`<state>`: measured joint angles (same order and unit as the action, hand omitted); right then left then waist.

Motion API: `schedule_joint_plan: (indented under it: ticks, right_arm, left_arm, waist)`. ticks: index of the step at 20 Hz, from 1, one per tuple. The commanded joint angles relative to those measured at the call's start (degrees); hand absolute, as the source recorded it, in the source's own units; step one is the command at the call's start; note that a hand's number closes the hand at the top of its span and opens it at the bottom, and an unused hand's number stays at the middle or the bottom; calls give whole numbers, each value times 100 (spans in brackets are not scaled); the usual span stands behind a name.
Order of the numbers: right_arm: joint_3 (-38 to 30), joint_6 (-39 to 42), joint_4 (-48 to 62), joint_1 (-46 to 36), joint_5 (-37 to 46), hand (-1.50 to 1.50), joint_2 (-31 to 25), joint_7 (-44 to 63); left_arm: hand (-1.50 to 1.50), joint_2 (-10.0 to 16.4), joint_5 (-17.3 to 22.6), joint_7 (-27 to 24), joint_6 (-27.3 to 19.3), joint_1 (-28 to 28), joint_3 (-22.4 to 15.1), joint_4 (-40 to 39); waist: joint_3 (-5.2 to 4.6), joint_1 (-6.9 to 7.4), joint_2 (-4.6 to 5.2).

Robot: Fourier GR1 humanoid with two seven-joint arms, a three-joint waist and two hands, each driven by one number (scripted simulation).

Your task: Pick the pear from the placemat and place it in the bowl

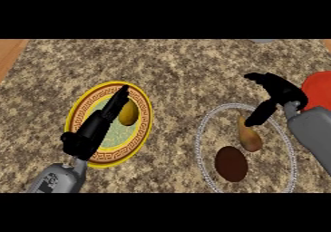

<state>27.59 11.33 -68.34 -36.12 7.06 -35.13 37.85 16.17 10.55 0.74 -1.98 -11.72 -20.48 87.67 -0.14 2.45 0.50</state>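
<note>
pear (250, 138) lies in glass bowl (197, 140), beside a dark brown lump (231, 164) | right hand (284, 93) over bowl, fingers spread, holding nothing | left hand (87, 133) straight-fingered, unclenched, over yellow-rimmed plate (146, 127)

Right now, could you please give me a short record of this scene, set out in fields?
pear: tan, in the grey-rimmed bowl, beside a dark brown round item
bowl: grey beaded rim, holds the pear and a dark brown item
right hand: open, fingers by the pear's top
left hand: open, stretched over the yellow-rimmed plate
task state: pear in bowl
</note>
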Motion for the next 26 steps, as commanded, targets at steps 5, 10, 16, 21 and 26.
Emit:
schedule_joint_plan:
  ticks: [5, 10, 16, 21, 26]
  right_arm:
    - [268, 3034, 1177, -1237, -1167, -150, 298, 1738]
    - [207, 3619, 2137, -1970, -1808, -150, 940, 2656]
    - [414, 3713, 3141, -2486, -1884, -150, 1339, 2771]
    - [560, 3614, 3550, -2656, -1742, -150, 1689, 2551]
    - [738, 3344, 2911, -2383, -1575, -150, 1830, 2602]
  left_arm:
    - [0, 26, 10, -10, 140, -93, 46, -109]
    - [0, -64, 68, 181, 133, -28, -3, 152]
    - [0, -143, -146, 17, 8, 75, 6, -6]
    - [0, 1, -18, 291, 79, 174, 207, 373]
    - [0, -238, -187, 334, -57, 56, 219, 41]
  waist:
    - [-10, 104, 30]
    - [0, 36, -21]
    - [3, -52, -13]
    - [11, -110, -40]
    - [10, -321, -89]
